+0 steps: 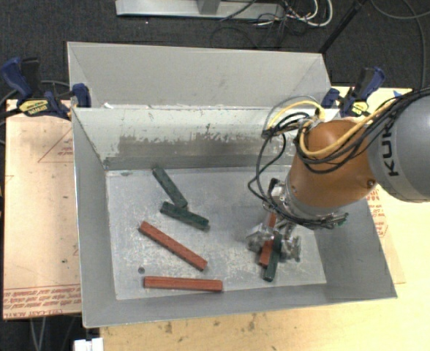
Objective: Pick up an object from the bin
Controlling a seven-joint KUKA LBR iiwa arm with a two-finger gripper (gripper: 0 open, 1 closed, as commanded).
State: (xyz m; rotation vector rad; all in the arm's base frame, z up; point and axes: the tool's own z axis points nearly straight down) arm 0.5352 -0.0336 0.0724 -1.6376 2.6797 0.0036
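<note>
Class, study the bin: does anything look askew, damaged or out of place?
Nothing stands out. The red-brown bars and dark green bars lie loose on the bin floor; the gripper is low over a small red-and-green piece.

Dark green bar (269,270) and short red-brown bar (263,254): slim, straight pieces lying side by side and touching on the floor of the bin (127,218), right front area, beneath my claw (273,246). Their far ends are hidden under me; the green end points toward the front wall.
</note>
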